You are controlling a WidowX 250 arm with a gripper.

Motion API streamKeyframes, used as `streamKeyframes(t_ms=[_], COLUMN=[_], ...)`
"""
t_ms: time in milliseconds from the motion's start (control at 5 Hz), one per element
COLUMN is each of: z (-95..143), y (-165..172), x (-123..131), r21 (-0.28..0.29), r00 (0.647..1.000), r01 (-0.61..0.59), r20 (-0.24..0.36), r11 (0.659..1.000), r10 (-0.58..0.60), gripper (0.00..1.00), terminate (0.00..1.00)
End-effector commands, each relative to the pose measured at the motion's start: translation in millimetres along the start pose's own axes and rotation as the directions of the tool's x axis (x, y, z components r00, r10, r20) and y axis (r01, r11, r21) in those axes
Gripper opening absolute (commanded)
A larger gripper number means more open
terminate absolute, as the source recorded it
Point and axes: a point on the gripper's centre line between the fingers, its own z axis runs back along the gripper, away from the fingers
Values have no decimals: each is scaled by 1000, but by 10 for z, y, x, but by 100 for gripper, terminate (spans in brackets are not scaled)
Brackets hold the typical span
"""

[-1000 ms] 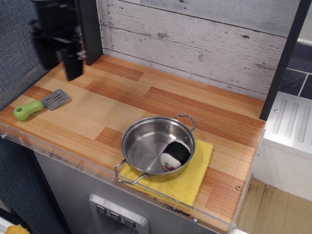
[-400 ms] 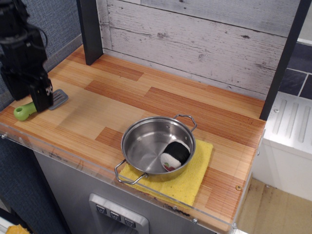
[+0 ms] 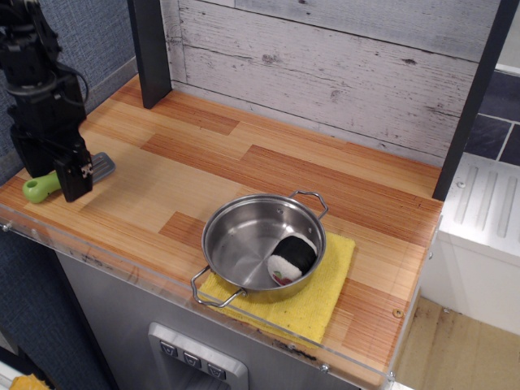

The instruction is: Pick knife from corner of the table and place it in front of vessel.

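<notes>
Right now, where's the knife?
Far left of the table, near the front corner: the knife lies flat under the gripper, well left of the vessel.

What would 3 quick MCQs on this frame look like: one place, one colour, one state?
1. Where does the knife lie?
A. near-left corner of the table
B. inside the vessel
C. on the yellow cloth

2. What colour is the knife's handle?
A. red
B. lime green
C. blue

3. What is in the vessel?
A. nothing
B. the knife
C. a black-and-white item

Key:
1 A, it rests on the planks at the left front edge, under the gripper.
2 B, the green end pokes out left of the gripper.
3 C, a small dark and white piece sits against its right wall.
</notes>
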Motion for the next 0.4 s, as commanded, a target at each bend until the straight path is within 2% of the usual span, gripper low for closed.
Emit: streamKeyframes(t_ms=[0, 200], z=[-39, -36], y=[21, -13], x=[25, 53], r21=[-7, -14], r00=[1000, 1000], r01=[2, -3], r20=[-21, -27], r11=[1000, 1000], r10=[-2, 3], gripper=[100, 0], terminate=[0, 0])
